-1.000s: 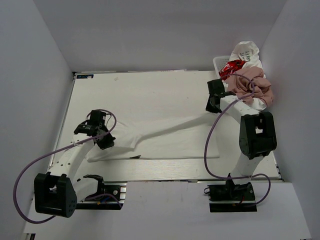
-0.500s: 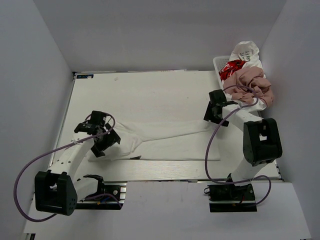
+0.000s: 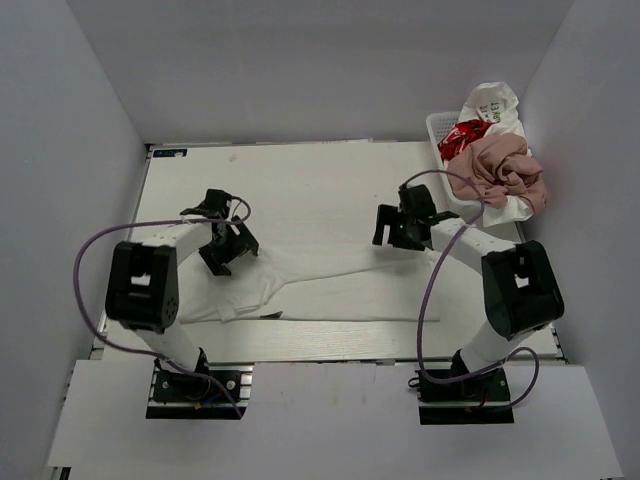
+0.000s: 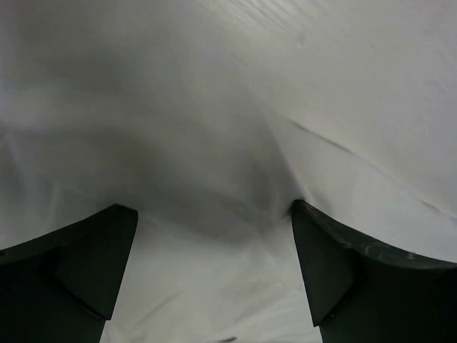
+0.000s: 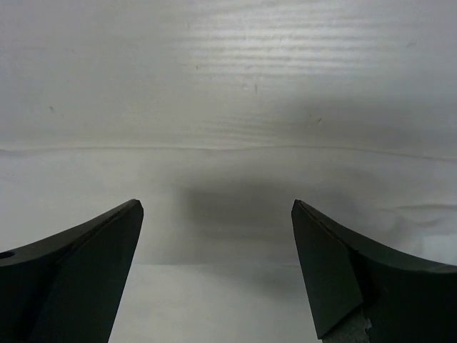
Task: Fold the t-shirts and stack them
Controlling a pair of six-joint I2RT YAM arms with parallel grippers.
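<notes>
We hover left hand [image 4: 213,209], right hand [image 5: 216,204] wide, empty over tee [image 3: 350,290], spread along worktop [image 3: 300,180] near edge, ready for folding.

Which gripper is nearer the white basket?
Right. The right gripper hangs just left of the basket; the left gripper is far across the table, over the spread white t-shirt.

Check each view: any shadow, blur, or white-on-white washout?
Top external: sharp, evenly lit, but the white t-shirt barely separates from the white table. Left wrist: soft focus, dark shadow on the t-shirt between the left fingers. Right wrist: wood grain crisp, faint shadow patch between the right fingers.
</notes>
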